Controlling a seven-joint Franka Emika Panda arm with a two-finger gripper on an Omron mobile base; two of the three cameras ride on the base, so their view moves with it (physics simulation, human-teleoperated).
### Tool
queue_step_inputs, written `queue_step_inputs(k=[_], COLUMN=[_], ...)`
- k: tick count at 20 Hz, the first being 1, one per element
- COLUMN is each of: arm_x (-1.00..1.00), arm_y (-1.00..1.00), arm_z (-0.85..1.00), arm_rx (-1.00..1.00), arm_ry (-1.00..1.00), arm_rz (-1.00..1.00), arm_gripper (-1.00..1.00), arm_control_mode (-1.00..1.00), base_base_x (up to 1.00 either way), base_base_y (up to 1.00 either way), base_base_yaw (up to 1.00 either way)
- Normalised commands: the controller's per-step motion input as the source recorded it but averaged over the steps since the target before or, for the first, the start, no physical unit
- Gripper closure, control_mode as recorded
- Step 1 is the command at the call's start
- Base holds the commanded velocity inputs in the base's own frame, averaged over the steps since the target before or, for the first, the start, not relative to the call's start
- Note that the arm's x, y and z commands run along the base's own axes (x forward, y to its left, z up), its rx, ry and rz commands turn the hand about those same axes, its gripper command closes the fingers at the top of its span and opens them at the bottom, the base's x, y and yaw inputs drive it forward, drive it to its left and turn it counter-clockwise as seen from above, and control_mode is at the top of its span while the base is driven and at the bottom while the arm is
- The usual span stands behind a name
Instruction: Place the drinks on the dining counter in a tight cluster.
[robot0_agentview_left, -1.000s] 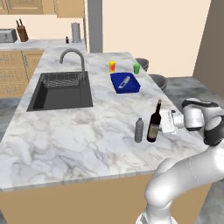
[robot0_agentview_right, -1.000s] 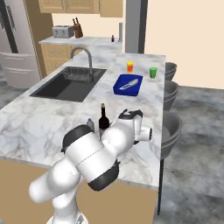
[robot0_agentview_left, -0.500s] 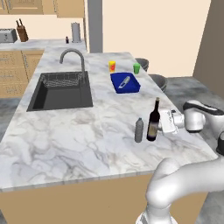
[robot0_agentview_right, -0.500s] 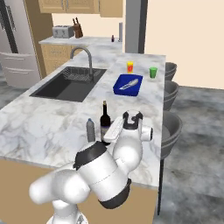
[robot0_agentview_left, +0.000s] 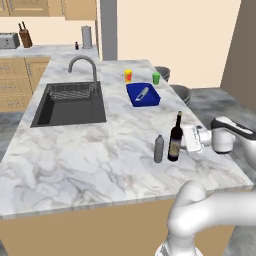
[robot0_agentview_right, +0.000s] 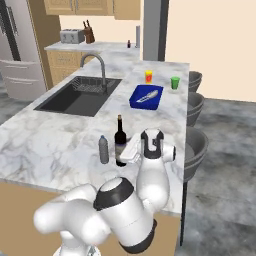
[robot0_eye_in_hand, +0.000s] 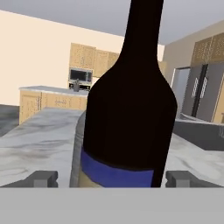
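- Wine bottle (robot0_agentview_left: 175, 139): tall, dark, upright on the dining counter (robot0_agentview_left: 75, 155), near its front right corner and directly ahead of the pincer (robot0_agentview_left: 186, 139). In the hand view the bottle (robot0_eye_in_hand: 127, 109) stands between the two finger tips (robot0_eye_in_hand: 43, 178). It carries a pale label with a blue band along its top; no writing or brand is legible.
- Pincer: jaws spread wide, one to each side of the bottle. Whether either pad touches the glass cannot be told; no grip is evident.
- Small grey bottle (robot0_agentview_left: 159, 148): upright, just beside the wine bottle on the side away from the pincer; in the right base view (robot0_agentview_right: 103, 149) a narrow gap separates the two. No label is readable.
- Blue tray (robot0_agentview_left: 143, 94): further along the counter beyond the pincer, holding a pale object too small to identify.
- Yellow cup (robot0_agentview_left: 128, 75) and green cup (robot0_agentview_left: 156, 78): just past the tray.
- Black sink (robot0_agentview_left: 70, 103) with curved faucet (robot0_agentview_left: 82, 67): well apart from the pincer, across the counter.
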Motion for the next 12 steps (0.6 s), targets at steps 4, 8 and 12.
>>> queue_step_inputs(k=[4, 8, 12], arm_x=[0.00, 0.00, 0.00], arm_y=[-0.31, -0.38, -0.40], arm_z=[0.00, 0.05, 0.16], arm_rx=[0.04, 0.06, 0.02], arm_ry=[-0.01, 0.00, 0.00], arm_rz=[-0.02, -0.05, -0.05], arm_gripper=[-1.00, -1.00, -1.00], arm_control_mode=[-1.00, -1.00, -1.00], base_base_x=[0.00, 0.00, 0.00], base_base_y=[0.00, 0.00, 0.00], base_base_yaw=[0.00, 0.00, 0.00])
